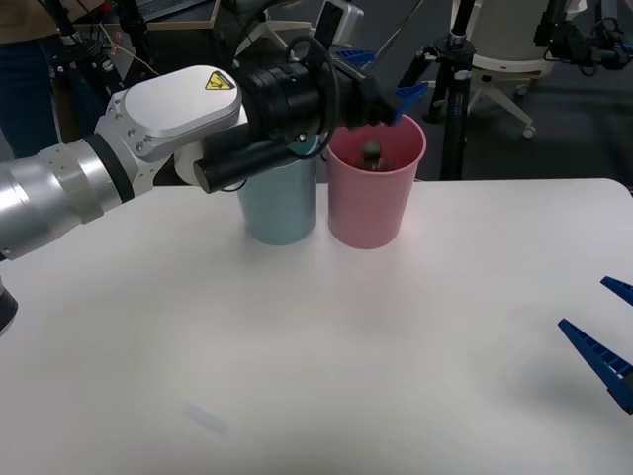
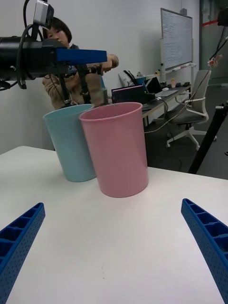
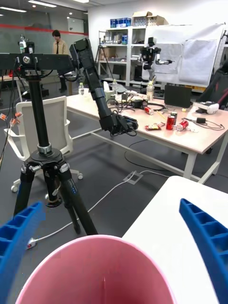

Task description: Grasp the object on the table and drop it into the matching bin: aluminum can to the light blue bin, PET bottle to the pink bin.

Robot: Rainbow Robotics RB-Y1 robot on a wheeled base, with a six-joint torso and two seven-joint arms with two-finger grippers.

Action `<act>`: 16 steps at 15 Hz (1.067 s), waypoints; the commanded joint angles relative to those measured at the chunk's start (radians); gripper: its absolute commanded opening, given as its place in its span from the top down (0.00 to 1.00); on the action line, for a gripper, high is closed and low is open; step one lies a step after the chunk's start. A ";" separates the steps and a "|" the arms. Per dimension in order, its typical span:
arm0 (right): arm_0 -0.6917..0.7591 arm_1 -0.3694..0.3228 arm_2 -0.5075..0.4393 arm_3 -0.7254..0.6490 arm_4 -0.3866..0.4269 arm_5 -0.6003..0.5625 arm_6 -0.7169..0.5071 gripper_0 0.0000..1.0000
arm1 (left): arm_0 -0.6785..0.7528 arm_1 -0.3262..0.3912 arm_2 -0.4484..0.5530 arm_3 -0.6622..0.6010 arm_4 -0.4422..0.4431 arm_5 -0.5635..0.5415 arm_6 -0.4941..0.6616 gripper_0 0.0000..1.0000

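Observation:
The PET bottle [image 1: 371, 153] shows as a small dark shape inside the mouth of the pink bin [image 1: 366, 208], free of any finger. From the right wrist view the bottle [image 2: 99, 98] sits just at the rim of the pink bin [image 2: 118, 152]. My left gripper [image 1: 392, 107] hangs open right above that bin, whose rim [image 3: 95, 249] lies between its blue fingers [image 3: 204, 237]. The light blue bin [image 1: 280, 208] touches the pink one on its left. Well above the table [image 1: 297, 346] at the right edge, my right gripper [image 1: 584, 305] is open and holds nothing.
A black tripod [image 1: 455, 99] stands just behind the table's far edge, close to the pink bin. Office chairs and desks fill the room beyond. The white tabletop in front of the bins is bare.

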 commanded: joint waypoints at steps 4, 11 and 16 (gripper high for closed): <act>0.000 0.000 0.000 0.000 0.000 0.000 0.000 0.00 | 0.000 -0.001 0.000 -0.008 -0.003 0.000 -0.017 0.00; 0.000 0.000 0.000 0.000 0.000 0.000 0.000 0.00 | -0.008 0.007 0.000 -0.014 0.022 -0.001 -0.115 0.00; 0.000 0.000 0.000 0.000 0.000 0.000 0.000 0.00 | 0.012 0.114 0.002 -0.146 0.078 -0.001 -0.126 0.00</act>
